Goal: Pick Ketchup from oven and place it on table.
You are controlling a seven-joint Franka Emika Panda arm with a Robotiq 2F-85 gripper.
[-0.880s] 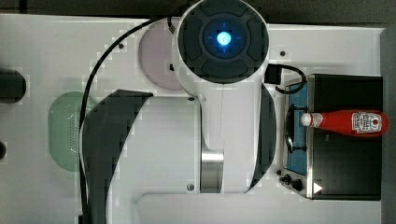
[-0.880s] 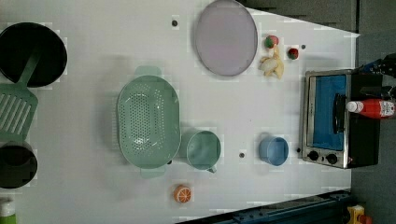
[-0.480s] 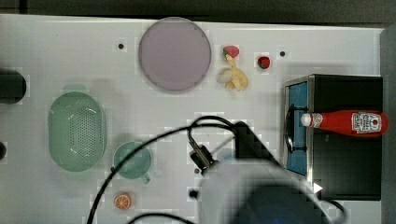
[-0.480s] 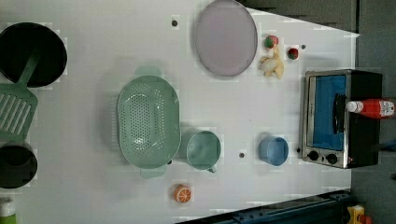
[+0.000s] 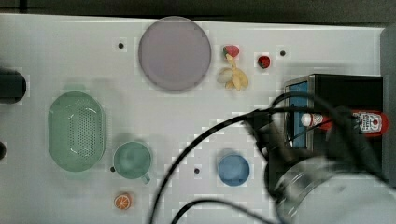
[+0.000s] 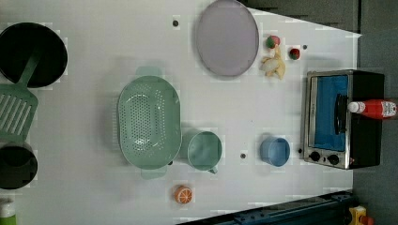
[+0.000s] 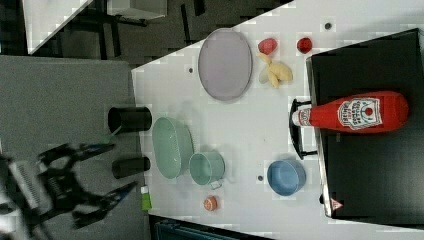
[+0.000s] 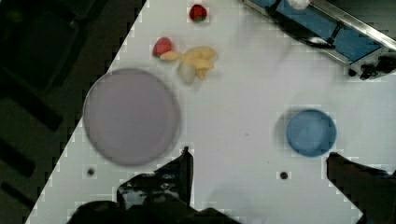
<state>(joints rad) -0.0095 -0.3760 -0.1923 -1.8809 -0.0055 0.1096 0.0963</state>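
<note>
the ketchup [image 7: 355, 114] lies on its side atop the oven [image 7: 370, 175], right of the right view. the gripper [image 8: 259, 161] hangs spread wide over the table [image 8: 233, 121], touching nothing.

Ketchup [image 7: 357, 113] lying on oven [image 7: 370, 125] top, blue bowl [image 7: 286, 178] beside oven, lavender plate [image 7: 225, 63] on table [image 7: 250, 120]

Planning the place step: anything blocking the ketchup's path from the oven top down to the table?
Nothing visible blocks it. The ketchup lies on top of the oven; beside the oven the blue bowl takes one spot, with bare table next to it.
</note>
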